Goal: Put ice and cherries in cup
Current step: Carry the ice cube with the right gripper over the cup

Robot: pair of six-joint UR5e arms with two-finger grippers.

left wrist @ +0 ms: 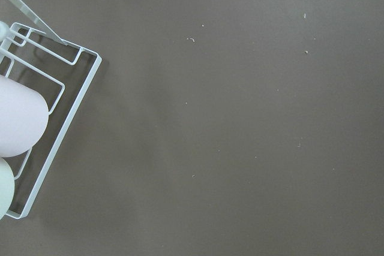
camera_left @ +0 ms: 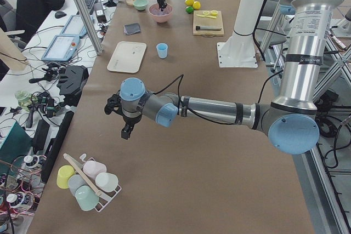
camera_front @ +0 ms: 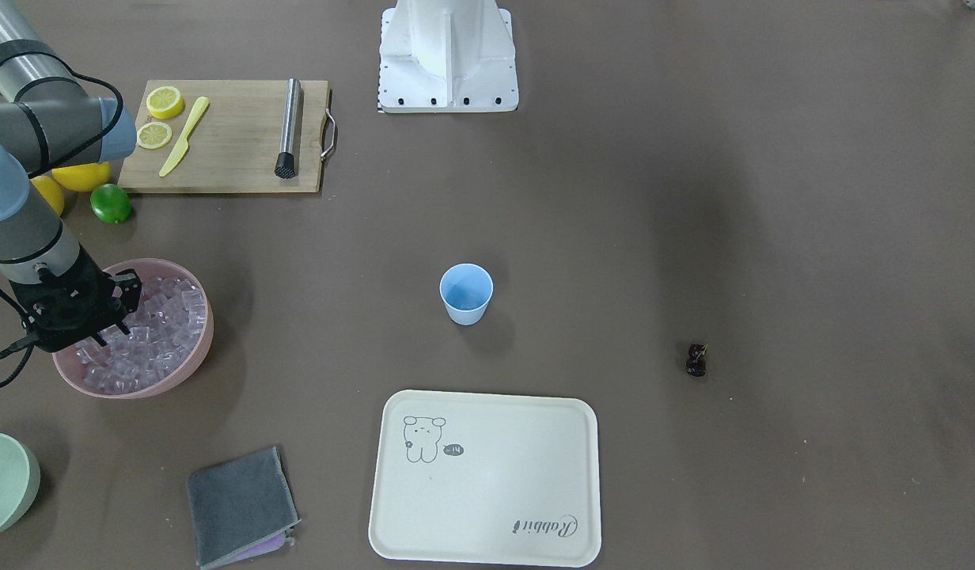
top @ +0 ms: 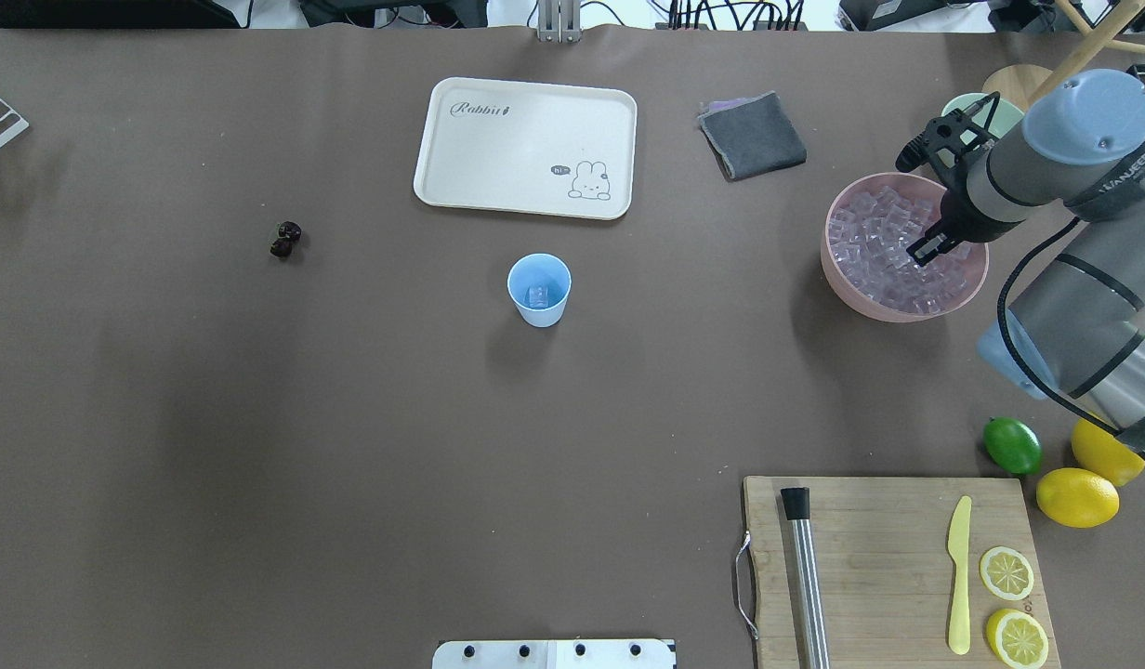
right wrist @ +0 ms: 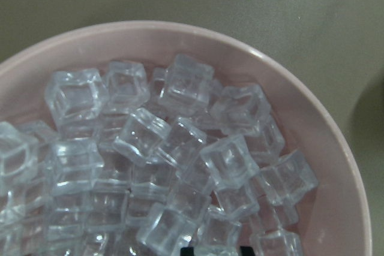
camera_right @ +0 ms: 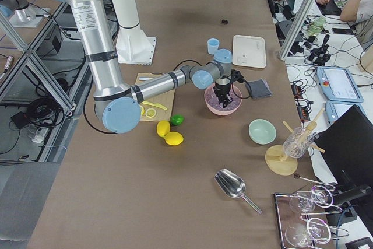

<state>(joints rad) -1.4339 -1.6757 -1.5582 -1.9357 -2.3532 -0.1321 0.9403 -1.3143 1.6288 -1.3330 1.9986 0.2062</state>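
Note:
The light blue cup (camera_front: 465,294) stands upright mid-table and also shows in the overhead view (top: 539,289), with one ice cube (top: 538,295) inside. The cherries (camera_front: 696,359) lie alone on the table, also in the overhead view (top: 285,239). The pink bowl (camera_front: 195,352) is full of ice (right wrist: 180,82). My right gripper (top: 927,247) is down in this ice; two dark fingertips (right wrist: 187,250) show with a cube between them. My left gripper (camera_left: 126,131) hovers over bare table far from the cup; it is open.
A cream tray (top: 461,186) and a grey cloth (top: 752,136) lie beyond the cup. A cutting board (top: 870,557) holds a muddler, a yellow knife and lemon slices; a lime and lemons sit beside it. A pale green bowl (camera_front: 5,483) stands near the pink bowl. A cup rack (left wrist: 54,112) is by the left gripper.

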